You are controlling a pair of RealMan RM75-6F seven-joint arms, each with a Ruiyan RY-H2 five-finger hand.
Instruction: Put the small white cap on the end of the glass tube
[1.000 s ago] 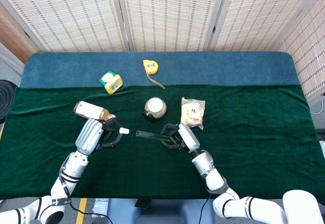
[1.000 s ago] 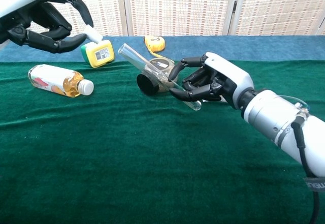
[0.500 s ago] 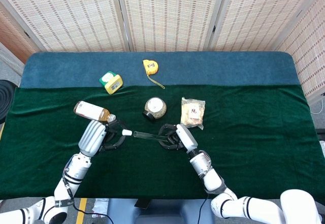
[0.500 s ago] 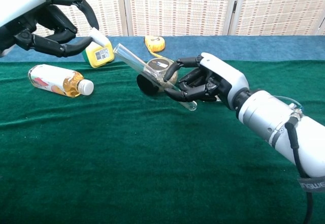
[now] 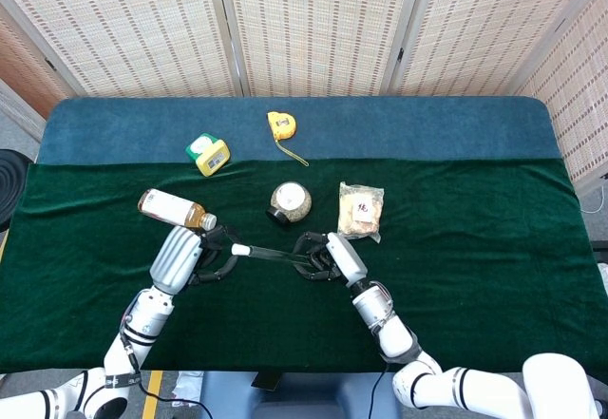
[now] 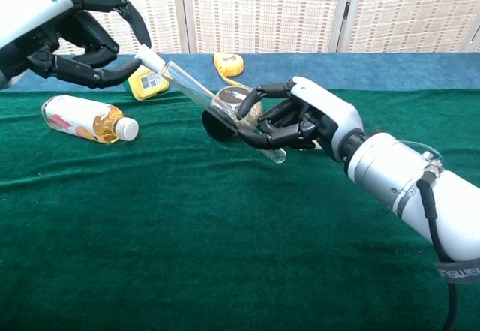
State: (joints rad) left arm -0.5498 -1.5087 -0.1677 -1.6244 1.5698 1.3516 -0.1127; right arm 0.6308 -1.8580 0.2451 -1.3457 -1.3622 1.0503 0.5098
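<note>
1. Your left hand [image 6: 71, 34] hangs above the surface, its dark fingers [image 6: 112, 1] arched over and curled toward the thumb, pinching the small white cap [image 6: 148, 57] at their tips.
2. Your left arm [image 5: 142, 316] reaches up from the near left edge, wrist straight.
3. Your right hand [image 6: 304, 121] faces the left one, its fingers [image 6: 262, 91] wrapped around the glass tube [image 6: 217, 106], which slants up out of them.
4. The tube's open end meets the cap at your left fingertips.
5. Your right arm [image 6: 405, 188] stretches in from the near right.
</note>
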